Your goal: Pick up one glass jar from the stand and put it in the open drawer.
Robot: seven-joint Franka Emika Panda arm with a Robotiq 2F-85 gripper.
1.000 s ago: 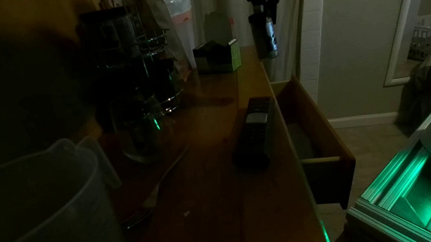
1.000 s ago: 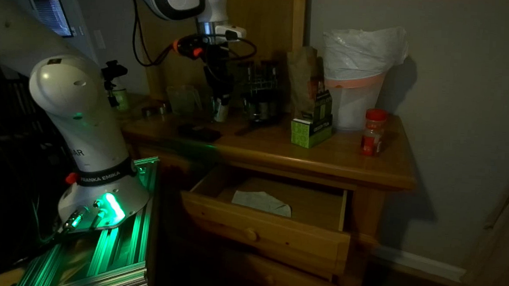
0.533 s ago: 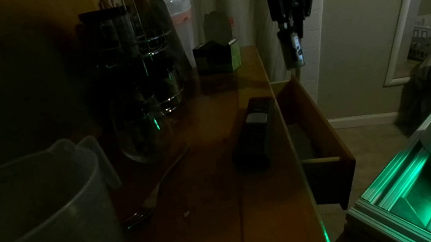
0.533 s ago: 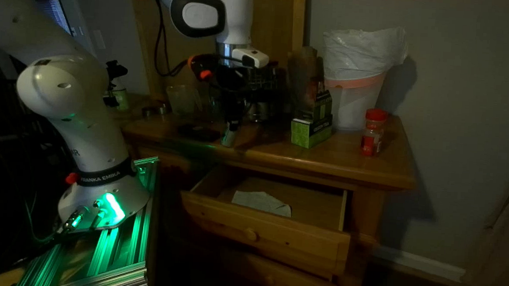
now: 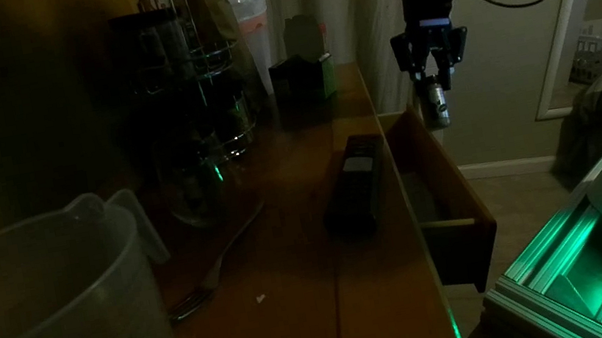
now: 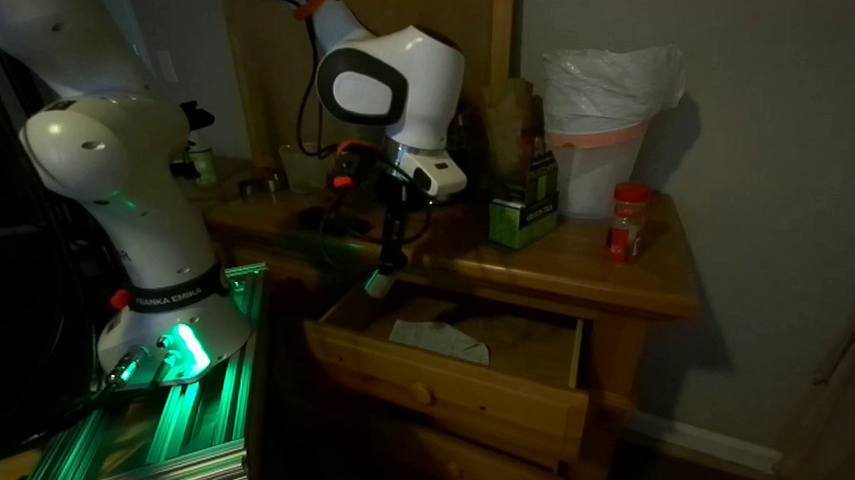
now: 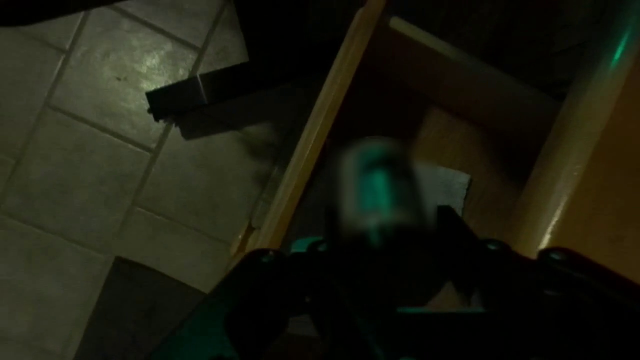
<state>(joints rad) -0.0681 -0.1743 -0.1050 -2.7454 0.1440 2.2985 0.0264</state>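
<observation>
My gripper (image 5: pixel 435 84) is shut on a small glass jar (image 5: pixel 437 108), which hangs upright below the fingers. In an exterior view the jar (image 6: pixel 378 284) is at the rear left of the open drawer (image 6: pixel 455 402), about level with the counter's front edge. In the wrist view the jar (image 7: pixel 377 187) looks blurred between the dark fingers, over the drawer (image 7: pixel 320 120). A pale paper piece (image 6: pixel 437 341) lies in the drawer. The dark wire stand (image 5: pixel 203 96) with other jars stands at the counter's back; the arm hides most of it in an exterior view.
A dark remote (image 5: pixel 357 190) lies by the counter edge near the drawer. A fork (image 5: pixel 212 277), a clear glass (image 5: pixel 197 193) and a translucent jug (image 5: pixel 56 324) stand or lie behind it. A green box (image 6: pixel 520 226) and a red-lidded jar (image 6: pixel 626 221) are on the counter.
My gripper has carried the jar from over the counter, away from the stand, outward past the front edge and down to above the drawer. The drawer has not moved.
</observation>
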